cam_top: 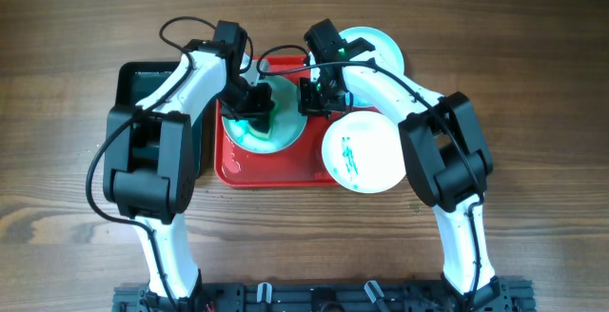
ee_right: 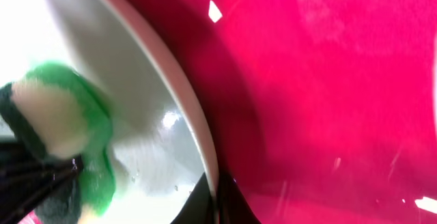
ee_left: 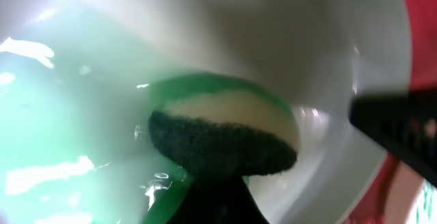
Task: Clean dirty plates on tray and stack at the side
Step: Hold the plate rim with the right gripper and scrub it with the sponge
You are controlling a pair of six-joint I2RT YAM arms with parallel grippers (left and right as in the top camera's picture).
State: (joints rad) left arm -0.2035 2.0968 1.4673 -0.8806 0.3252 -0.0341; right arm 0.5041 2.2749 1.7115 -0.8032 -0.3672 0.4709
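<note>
A plate point(cam_top: 284, 126) with teal-green smears lies on the red tray point(cam_top: 271, 171). My left gripper point(cam_top: 255, 110) is shut on a green-and-yellow sponge point(ee_left: 225, 132) and presses it onto that plate point(ee_left: 205, 33). My right gripper point(cam_top: 312, 98) is shut on the plate's rim point(ee_right: 184, 94), one finger on each side point(ee_right: 215, 200). The sponge also shows in the right wrist view point(ee_right: 54, 115). A second plate point(cam_top: 362, 150) with teal smears overhangs the tray's right edge. A third plate point(cam_top: 379, 46) lies partly on the tray's back right corner.
A dark green-black tray point(cam_top: 143, 79) stands left of the red tray, under my left arm. Bare wooden table lies all around. The right finger shows as a dark shape in the left wrist view point(ee_left: 396, 125).
</note>
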